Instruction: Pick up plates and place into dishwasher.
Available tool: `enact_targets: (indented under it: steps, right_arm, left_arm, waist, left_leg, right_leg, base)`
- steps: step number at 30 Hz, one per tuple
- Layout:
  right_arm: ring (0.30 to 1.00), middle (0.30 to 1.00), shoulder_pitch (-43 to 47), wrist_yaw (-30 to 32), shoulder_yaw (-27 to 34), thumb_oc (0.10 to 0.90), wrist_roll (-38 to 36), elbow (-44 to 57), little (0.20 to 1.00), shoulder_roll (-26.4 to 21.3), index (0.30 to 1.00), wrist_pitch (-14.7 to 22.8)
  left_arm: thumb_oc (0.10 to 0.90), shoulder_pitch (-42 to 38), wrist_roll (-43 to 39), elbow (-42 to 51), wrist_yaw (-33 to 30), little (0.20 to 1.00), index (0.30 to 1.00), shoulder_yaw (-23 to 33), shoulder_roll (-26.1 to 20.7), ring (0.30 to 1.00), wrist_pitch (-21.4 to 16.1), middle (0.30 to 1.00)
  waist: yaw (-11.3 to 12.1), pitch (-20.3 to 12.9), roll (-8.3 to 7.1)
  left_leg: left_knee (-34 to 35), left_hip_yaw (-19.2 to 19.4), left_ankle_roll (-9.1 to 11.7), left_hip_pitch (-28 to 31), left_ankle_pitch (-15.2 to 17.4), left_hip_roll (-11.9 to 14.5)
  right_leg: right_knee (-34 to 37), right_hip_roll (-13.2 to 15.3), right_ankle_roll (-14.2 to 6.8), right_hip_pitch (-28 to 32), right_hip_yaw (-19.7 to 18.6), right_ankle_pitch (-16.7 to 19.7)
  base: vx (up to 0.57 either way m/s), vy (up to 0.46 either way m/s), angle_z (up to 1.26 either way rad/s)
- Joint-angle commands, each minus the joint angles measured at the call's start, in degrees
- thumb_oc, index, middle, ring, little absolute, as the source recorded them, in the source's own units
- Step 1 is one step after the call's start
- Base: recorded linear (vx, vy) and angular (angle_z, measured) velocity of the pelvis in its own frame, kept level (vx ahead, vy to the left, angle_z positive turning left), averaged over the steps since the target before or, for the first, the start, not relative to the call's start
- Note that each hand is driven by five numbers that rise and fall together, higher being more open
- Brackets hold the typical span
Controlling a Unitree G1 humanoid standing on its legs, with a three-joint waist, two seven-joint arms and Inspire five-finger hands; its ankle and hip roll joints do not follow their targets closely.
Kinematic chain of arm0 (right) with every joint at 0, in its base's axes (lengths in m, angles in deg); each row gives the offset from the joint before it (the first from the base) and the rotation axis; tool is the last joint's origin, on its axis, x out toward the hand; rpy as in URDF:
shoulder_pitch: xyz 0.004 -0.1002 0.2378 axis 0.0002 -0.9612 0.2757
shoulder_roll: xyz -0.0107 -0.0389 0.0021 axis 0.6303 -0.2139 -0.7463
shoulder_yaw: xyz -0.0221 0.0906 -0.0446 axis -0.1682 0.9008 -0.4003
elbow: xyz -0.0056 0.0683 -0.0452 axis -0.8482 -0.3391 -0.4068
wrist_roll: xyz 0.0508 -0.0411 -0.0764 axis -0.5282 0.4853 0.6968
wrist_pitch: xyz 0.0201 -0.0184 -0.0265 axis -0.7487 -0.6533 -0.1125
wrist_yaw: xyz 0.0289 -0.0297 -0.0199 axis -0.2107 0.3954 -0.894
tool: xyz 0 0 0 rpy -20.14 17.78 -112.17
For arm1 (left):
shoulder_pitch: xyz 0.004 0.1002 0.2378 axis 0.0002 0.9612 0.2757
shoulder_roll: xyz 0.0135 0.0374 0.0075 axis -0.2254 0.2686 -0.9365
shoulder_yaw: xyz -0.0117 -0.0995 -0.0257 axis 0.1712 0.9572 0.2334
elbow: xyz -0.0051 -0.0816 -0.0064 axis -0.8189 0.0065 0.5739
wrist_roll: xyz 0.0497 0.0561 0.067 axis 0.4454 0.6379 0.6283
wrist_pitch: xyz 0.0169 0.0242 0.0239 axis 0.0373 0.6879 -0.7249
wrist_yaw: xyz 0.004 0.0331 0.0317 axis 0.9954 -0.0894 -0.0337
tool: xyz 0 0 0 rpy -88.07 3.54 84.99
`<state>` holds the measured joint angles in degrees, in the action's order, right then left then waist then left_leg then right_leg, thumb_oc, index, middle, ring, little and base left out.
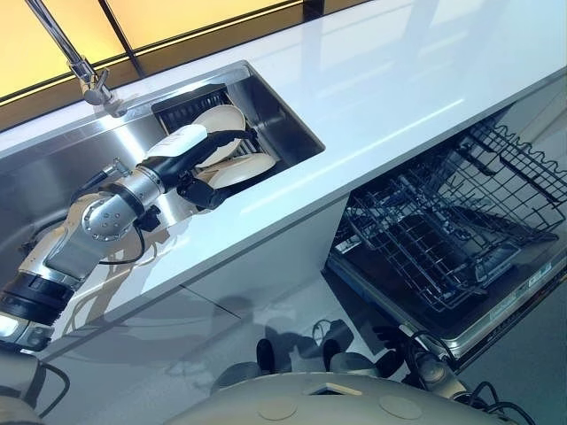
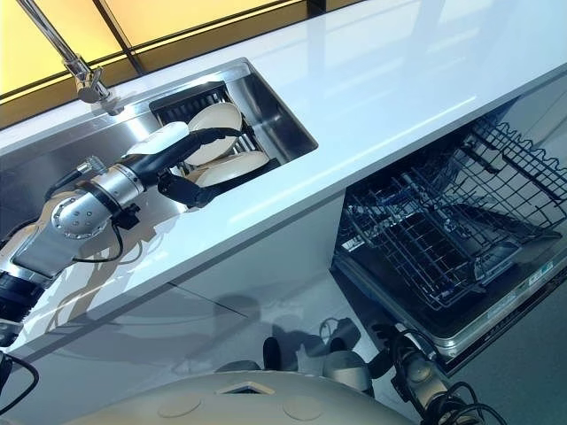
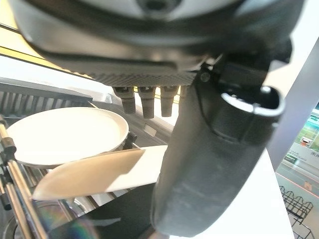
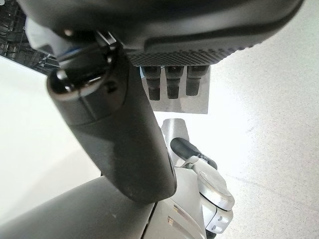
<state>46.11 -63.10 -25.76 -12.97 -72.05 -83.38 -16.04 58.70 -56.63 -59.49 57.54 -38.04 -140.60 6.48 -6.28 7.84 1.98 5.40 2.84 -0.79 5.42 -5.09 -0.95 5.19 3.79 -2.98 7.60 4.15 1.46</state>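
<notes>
Reaching into sink (image 1: pixel 285 124) | left hand (image 1: pixel 190 168) spread open astride front plate (image 1: pixel 241 168), gripping nothing | second plate (image 1: pixel 220 119) upright just behind it, both in sink rack (image 1: pixel 205 93) | right hand (image 4: pixel 199 35) relaxed open, empty, over floor | dishwasher basket (image 1: pixel 443 239) out below bench (image 1: pixel 399 80)

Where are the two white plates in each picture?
Left eye view: the plates sit upper left of centre, in the sink.
Right eye view: the same spot, in the sink.
Left wrist view: on the left side, just beyond the left hand.
Right wrist view: this one faces the floor, away from the sink.
Shared landmark: the left hand, right beside the plates.
</notes>
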Motion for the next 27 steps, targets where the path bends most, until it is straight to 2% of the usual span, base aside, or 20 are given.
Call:
enact_targets:
  steps: [1, 4, 6, 7, 8, 9, 10, 11, 12, 17, 21, 27]
  right_arm:
    - [0.9, 0.9, 2.4, 0.7, -1.1, 0.8, 0.8, 2.1, 0.9, -2.1, 0.9, 1.6]
    - [0.9, 0.9, 2.7, 0.6, -1.3, 0.8, 0.5, 2.5, 0.9, -2.3, 0.9, 1.3]
    - [0.9, 0.9, 2.9, 0.6, -1.5, 0.8, 0.4, 2.6, 0.9, -2.3, 0.9, 1.3]
    - [0.9, 0.9, 2.9, 0.5, -1.5, 0.8, 0.5, 3.0, 0.9, -2.3, 0.9, 1.0]
    - [0.9, 0.9, 2.9, 0.5, -1.6, 0.8, 0.5, 3.0, 0.9, -2.2, 0.9, 1.0]
    - [0.9, 0.9, 2.9, 0.5, -1.7, 0.8, 0.3, 3.1, 0.9, -2.2, 0.9, 0.9]
    - [0.9, 0.9, 2.9, 0.5, -1.7, 0.8, 0.3, 3.2, 0.9, -2.2, 0.9, 0.9]
    - [0.9, 0.9, 3.0, 0.5, -1.8, 0.8, 0.1, 3.1, 0.9, -2.2, 0.9, 1.0]
    - [0.9, 0.9, 3.1, 0.5, -2.0, 0.8, 0.0, 3.0, 0.9, -2.2, 0.9, 1.1]
    - [0.9, 0.9, 3.7, 0.2, -3.0, 0.8, -0.9, 3.4, 0.9, -2.2, 0.9, 2.1]
    - [0.9, 0.9, 4.0, 0.0, -3.9, 0.8, -1.1, 4.3, 0.9, -2.3, 0.9, 2.1]
    - [0.9, 0.9, 4.1, -0.4, -4.2, 0.8, -1.1, 5.4, 0.9, -2.3, 0.9, 1.8]
  left_arm:
    - [0.8, -10.5, 1.4, -0.6, 0.2, 0.9, 0.9, 0.3, 1.8, 0.9, -0.3, 0.9]
    - [0.8, -11.8, 5.1, -0.7, 0.1, 0.9, 0.9, -1.9, 1.7, 0.9, 3.8, 0.9]
    - [0.8, -12.4, 6.7, -1.3, -1.0, 0.9, 0.9, -2.8, 2.1, 0.9, 4.6, 0.9]
    - [0.46, -12.7, 8.3, -1.7, -1.5, 0.56, 0.608, -3.3, 2.3, 0.608, 5.3, 0.608]
    - [0.432, -12.8, 9.4, -1.8, -2.4, 0.532, 0.585, -3.6, 2.5, 0.585, 5.6, 0.585]
    - [0.265, -13.1, 11.9, -2.4, -3.8, 0.365, 0.441, -4.3, 2.8, 0.441, 5.7, 0.441]
    - [0.229, -13.3, 13.1, -2.6, -4.4, 0.329, 0.411, -4.6, 2.9, 0.411, 5.8, 0.411]
    - [0.122, -13.4, 15.3, -2.9, -5.5, 0.222, 0.319, -5.0, 3.1, 0.319, 6.0, 0.319]
    - [0.1, -13.7, 18.0, -3.5, -6.6, 0.2, 0.3, -5.7, 3.2, 0.3, 5.9, 0.3]
    - [0.1, -16.3, 25.6, -6.9, -8.5, 0.2, 0.3, -10.0, 3.7, 0.3, 9.7, 0.3]
    - [0.1, -18.2, 27.9, -10.2, -9.2, 0.2, 0.3, -13.0, 4.6, 0.3, 12.0, 0.3]
    - [0.1, -19.0, 27.9, -12.8, -10.8, 0.2, 0.3, -14.3, 6.7, 0.3, 14.2, 0.3]
  waist:
    - [-0.1, 0.4, 0.61]
    - [-0.3, 0.4, 0.69]
    - [-0.5, 0.5, 0.69]
    - [-0.5, 0.5, 0.68]
    - [-0.6, 0.5, 0.68]
    - [-0.6, 0.5, 0.64]
    - [-0.7, 0.6, 0.62]
    - [-0.7, 0.6, 0.59]
    - [-0.7, 0.6, 0.57]
    - [-1.2, 0.7, 0.37]
    - [-1.6, 0.7, 0.28]
    - [-2.2, 0.7, 0.11]
  left_leg:
    - [-0.4, 2.6, -1.3, 2.2, 6.8, -0.7]
    - [-0.4, 2.7, -1.4, 2.1, 6.8, -0.8]
    - [-0.4, 2.7, -1.4, 2.2, 6.8, -0.8]
    - [-0.4, 2.7, -1.4, 2.2, 6.8, -0.8]
    - [-0.4, 2.7, -1.4, 2.1, 6.8, -0.8]
    - [-0.4, 2.7, -1.5, 2.1, 6.8, -0.9]
    - [-0.4, 2.7, -1.5, 2.1, 6.8, -0.9]
    - [-0.4, 2.6, -1.5, 2.1, 6.8, -0.9]
    - [-0.4, 2.6, -1.5, 2.1, 6.8, -0.9]
    - [-0.4, 2.5, -1.7, 2.2, 7.0, -1.0]
    - [-0.4, 2.5, -1.8, 2.2, 7.0, -1.2]
    - [-0.4, 3.0, -1.8, 2.3, 7.0, -1.2]
  right_leg:
    - [-3.8, -2.2, -1.6, -3.2, -0.4, -0.7]
    - [-3.8, -2.1, -1.7, -3.2, -0.4, -0.7]
    - [-3.8, -2.2, -1.7, -3.3, -0.4, -0.7]
    - [-3.8, -2.2, -1.7, -3.3, -0.5, -0.6]
    - [-3.9, -2.2, -1.7, -3.4, -0.5, -0.7]
    - [-3.9, -2.2, -1.7, -3.4, -0.5, -0.6]
    - [-3.9, -2.2, -1.7, -3.4, -0.6, -0.6]
    - [-3.9, -2.2, -1.7, -3.4, -0.6, -0.6]
    - [-3.9, -2.2, -1.7, -3.5, -0.7, -0.6]
    - [-4.0, -2.3, -1.7, -3.6, -1.1, -0.5]
    - [-4.1, -2.5, -1.8, -3.8, -1.8, -0.4]
    - [-4.2, -2.6, -1.8, -3.9, -2.4, -0.4]
  base:
    - [0.0, 0.0, 0.0]
    - [0.0, 0.0, 0.0]
    - [0.0, 0.0, 0.0]
    - [0.0, 0.0, 0.0]
    - [0.0, 0.0, 0.0]
    - [0.0, 0.0, 0.0]
    - [0.0, 0.0, 0.0]
    - [0.0, 0.0, 0.0]
    - [0.0, 0.0, 0.0]
    - [0.0, 0.0, 0.0]
    - [0.0, -0.004, -0.07]
    - [0.01, -0.005, -0.14]
